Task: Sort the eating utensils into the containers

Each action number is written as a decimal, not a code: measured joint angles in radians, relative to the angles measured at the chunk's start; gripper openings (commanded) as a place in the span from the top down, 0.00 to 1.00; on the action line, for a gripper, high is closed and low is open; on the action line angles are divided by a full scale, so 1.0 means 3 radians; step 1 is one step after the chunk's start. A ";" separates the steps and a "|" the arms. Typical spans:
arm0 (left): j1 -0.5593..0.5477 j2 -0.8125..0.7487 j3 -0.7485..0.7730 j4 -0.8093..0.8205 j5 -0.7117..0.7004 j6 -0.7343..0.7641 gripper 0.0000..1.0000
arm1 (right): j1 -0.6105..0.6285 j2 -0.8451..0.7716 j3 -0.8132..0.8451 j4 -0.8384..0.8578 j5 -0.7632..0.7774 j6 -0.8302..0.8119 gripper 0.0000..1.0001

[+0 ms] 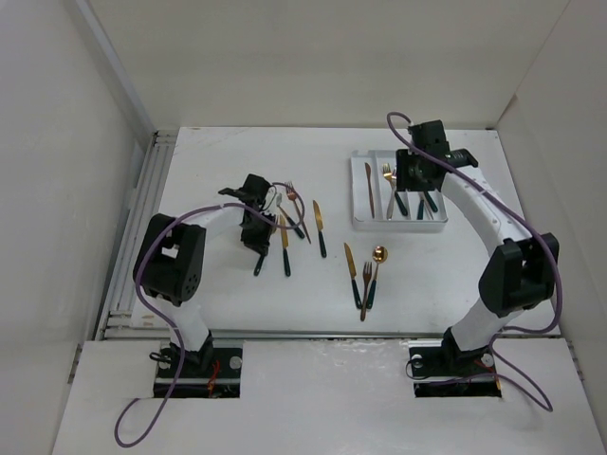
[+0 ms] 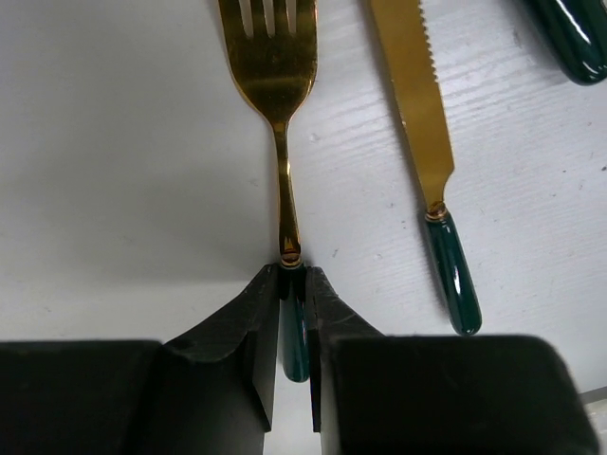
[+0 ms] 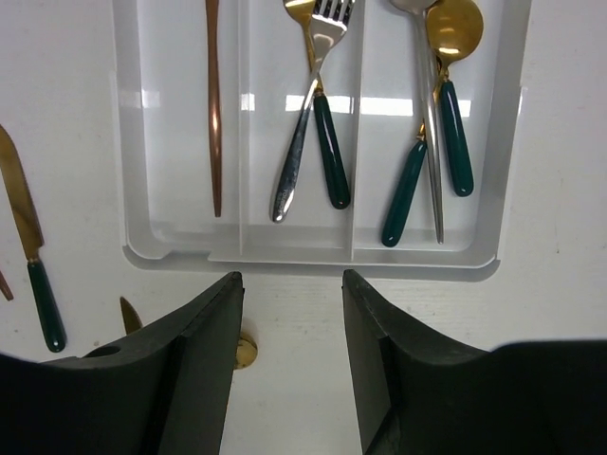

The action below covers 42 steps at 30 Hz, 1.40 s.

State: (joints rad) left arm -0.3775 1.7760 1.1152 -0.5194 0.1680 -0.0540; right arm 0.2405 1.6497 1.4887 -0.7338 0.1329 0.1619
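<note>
Where the gold fork (image 2: 275, 104) sits, centre-left in the overhead view, your left gripper (image 2: 292, 284) is clenched on its dark green handle. A gold knife (image 2: 422, 123) lies just to its right, not touching. The white tray (image 3: 313, 258) sits upper right overhead. In the right wrist view it holds a copper knife (image 3: 214, 104) in the left compartment, two crossed forks (image 3: 318, 95) in the middle and spoons (image 3: 453, 38) on the right. Your right gripper (image 3: 291, 280) hovers at the tray's near rim, partly open and holding nothing.

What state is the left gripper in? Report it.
Shut: the left gripper clamps the fork by its green handle, fingers touching both sides.
</note>
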 measured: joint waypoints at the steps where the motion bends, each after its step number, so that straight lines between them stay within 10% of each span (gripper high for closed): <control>1: 0.0024 -0.0003 0.0000 0.0001 0.0013 -0.0004 1.00 | 0.0019 -0.0014 -0.0001 -0.0006 0.0027 -0.0001 0.48; 10: 0.0287 -0.0215 0.0078 -0.0019 0.0010 -0.0015 1.00 | 0.0732 -0.0114 -0.0047 0.0042 0.0117 -0.0027 0.47; 22: 0.0324 -0.1261 0.0395 0.0482 0.0240 -0.0181 1.00 | 0.1939 -0.0304 -0.0111 0.1077 -0.0516 0.0062 0.20; 42: 0.0104 -0.2110 0.0226 0.1175 0.0562 -0.0631 1.00 | 0.1990 0.0228 0.0020 0.2312 -0.1120 0.0722 0.31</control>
State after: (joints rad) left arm -0.3462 1.1431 1.1831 -0.1669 0.3367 -0.2432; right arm 0.8375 1.7180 1.4948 -0.0402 -0.2031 0.3786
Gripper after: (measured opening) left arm 0.100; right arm 0.711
